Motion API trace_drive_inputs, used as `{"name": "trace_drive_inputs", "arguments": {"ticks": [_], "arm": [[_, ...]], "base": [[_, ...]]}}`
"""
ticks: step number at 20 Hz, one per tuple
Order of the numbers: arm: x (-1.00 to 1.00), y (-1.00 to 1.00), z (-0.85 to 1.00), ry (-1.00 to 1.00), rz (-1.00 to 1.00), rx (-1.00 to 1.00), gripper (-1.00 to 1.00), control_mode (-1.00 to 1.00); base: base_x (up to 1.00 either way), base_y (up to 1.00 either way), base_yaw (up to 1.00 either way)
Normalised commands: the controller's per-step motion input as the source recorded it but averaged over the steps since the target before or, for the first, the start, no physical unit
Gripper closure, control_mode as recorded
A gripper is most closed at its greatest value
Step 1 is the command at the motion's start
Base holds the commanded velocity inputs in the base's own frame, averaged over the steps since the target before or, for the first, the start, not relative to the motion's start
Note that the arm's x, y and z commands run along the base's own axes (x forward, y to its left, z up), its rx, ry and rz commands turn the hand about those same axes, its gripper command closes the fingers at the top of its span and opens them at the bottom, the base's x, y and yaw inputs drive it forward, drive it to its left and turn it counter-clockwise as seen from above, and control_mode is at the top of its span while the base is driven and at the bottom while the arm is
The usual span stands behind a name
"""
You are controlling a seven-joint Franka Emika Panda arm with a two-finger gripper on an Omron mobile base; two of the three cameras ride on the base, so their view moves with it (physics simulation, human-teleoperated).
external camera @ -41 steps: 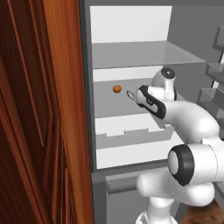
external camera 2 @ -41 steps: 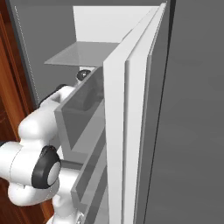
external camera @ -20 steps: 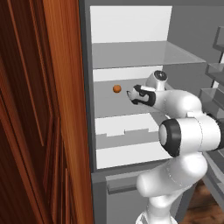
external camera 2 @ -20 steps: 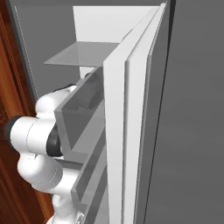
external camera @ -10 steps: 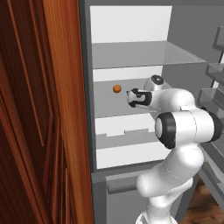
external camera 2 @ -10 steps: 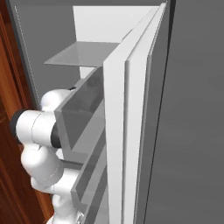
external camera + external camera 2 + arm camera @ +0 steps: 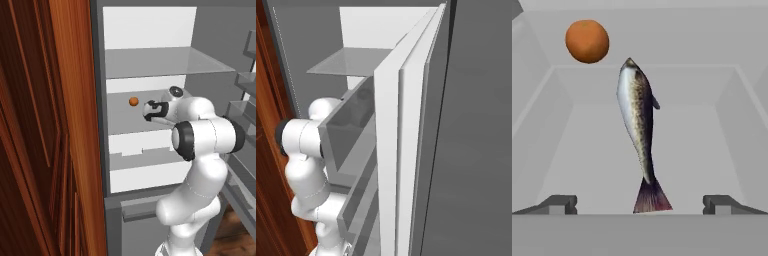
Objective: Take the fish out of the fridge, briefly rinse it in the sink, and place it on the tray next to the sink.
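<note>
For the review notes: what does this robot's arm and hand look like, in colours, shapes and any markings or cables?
The arm is glossy white, built of rounded, bulbous segments joined by dark, near-black ring joints. The hand is white with black parts. In the hand view its two fingertips are small, dark grey and blocky. No loose cables or readable markings show on it.

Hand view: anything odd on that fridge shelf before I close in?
Nothing stands out. The fish lies whole on the shelf, tail toward the open gripper, and the orange ball sits apart from it, farther back to one side.
</note>
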Motion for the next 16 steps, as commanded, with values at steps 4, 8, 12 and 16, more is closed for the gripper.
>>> {"name": "trace_drive_inputs", "arguments": {"ticks": [4,8,12,16], "arm": [[0.2,-0.03,-0.12,0.0,0.0,0.0,-1.0,-1.0],[0.2,-0.05,-0.15,0.0,0.0,0.0,-1.0,-1.0],[0.2,-0.06,-0.11,0.0,0.0,0.01,-1.0,-1.0],[0.26,-0.05,-0.1,0.0,0.0,0.0,-1.0,-1.0]], "base": [[0.0,0.0,0.0],[0.0,0.0,0.0],[0.0,0.0,0.0],[0.0,0.0,0.0]]}}
